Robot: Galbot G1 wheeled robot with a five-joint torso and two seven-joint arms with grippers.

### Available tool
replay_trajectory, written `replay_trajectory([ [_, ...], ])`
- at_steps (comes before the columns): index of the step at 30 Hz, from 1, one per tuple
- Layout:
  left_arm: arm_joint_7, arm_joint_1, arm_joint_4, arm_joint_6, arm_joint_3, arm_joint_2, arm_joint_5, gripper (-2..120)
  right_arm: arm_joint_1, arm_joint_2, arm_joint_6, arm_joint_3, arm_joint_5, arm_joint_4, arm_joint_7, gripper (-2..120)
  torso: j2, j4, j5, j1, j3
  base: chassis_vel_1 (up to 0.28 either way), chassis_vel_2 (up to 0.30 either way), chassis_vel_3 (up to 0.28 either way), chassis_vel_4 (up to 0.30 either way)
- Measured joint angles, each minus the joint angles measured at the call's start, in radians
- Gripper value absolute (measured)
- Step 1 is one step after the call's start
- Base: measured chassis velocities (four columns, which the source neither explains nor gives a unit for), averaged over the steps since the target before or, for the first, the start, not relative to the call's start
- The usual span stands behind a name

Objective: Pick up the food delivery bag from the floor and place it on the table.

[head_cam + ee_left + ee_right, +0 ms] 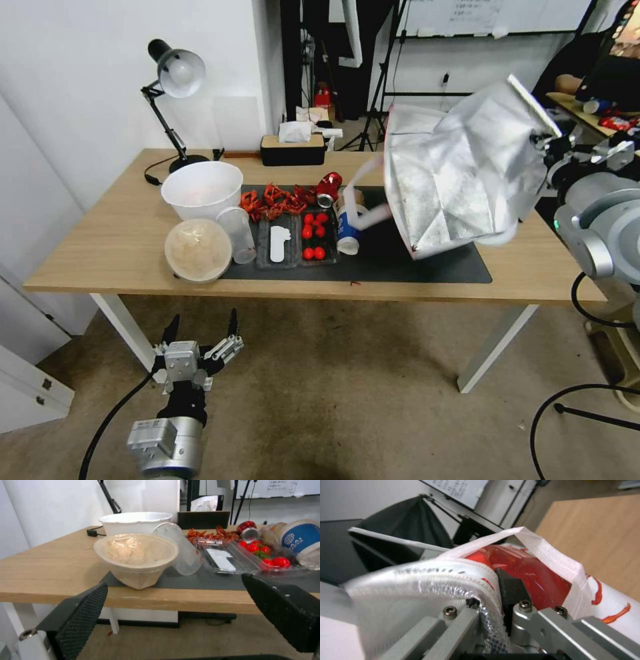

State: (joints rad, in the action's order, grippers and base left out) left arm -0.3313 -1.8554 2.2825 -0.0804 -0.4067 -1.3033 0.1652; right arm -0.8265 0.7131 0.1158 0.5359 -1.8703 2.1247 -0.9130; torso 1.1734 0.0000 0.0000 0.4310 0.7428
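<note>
Held out level at about table height just in front of the tabletop (100,240), our left tool (200,330) sits idle with its black fingers (80,610) spread wide and nothing between them. Past it, along the near edge of the dark grey mat (427,263), we see a beige lidded bowl (198,249), a tipped clear cup (240,233), a clear tray (279,243) and a tray of small red tomatoes (315,233), with a blue-and-white cup (348,230) lying on its side. Behind these stand a white bowl (202,189), a heap of red crayfish (277,198) and a red can (329,187). To the right, our right tool (493,597) is pressed together on the rim of the food delivery bag (467,167), which we hold tilted in the air above the right part of the mat, silver foil side toward us, one white strap dangling. Farther back sit a black desk lamp (175,73) and a tissue box (292,148).
</note>
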Motion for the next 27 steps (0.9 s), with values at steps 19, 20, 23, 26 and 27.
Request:
replay_trajectory([
  [19, -0.001, -0.002, -0.014, -0.002, 0.007, -0.018, -0.029, 100, 0.012, 0.033, -0.096, -0.006, 0.023, -0.059, -0.165, 0, 0.000, 0.0000, 0.0000, 0.000, 0.000, 0.000, 0.000, 0.000, 0.000],
  [20, -0.001, -0.002, -0.014, -0.002, 0.007, -0.018, -0.029, 100, 0.012, 0.033, -0.096, -0.006, 0.023, -0.059, -0.165, 0, 0.000, 0.0000, 0.0000, 0.000, 0.000, 0.000, 0.000, 0.000, 0.000],
  [23, -0.002, -0.002, -0.016, -0.002, 0.009, -0.020, -0.032, 100, 0.025, 0.030, -0.109, -0.008, 0.020, -0.063, -0.196, 0, 0.000, 0.0000, 0.0001, 0.000, 0.000, 0.000, 0.000, 0.000, 0.000],
  [26, -0.002, -0.002, -0.016, -0.002, 0.007, -0.020, -0.033, 100, 0.047, 0.022, -0.122, -0.016, 0.017, -0.068, -0.232, 0, 0.000, 0.0000, 0.0001, 0.000, 0.000, 0.000, 0.000, 0.000, 0.000],
  [27, -0.002, -0.002, -0.016, -0.002, 0.007, -0.020, -0.033, 100, 0.047, 0.022, -0.122, -0.016, 0.017, -0.068, -0.232, 0, 0.000, 0.0000, 0.0001, 0.000, 0.000, 0.000, 0.000, 0.000, 0.000],
])
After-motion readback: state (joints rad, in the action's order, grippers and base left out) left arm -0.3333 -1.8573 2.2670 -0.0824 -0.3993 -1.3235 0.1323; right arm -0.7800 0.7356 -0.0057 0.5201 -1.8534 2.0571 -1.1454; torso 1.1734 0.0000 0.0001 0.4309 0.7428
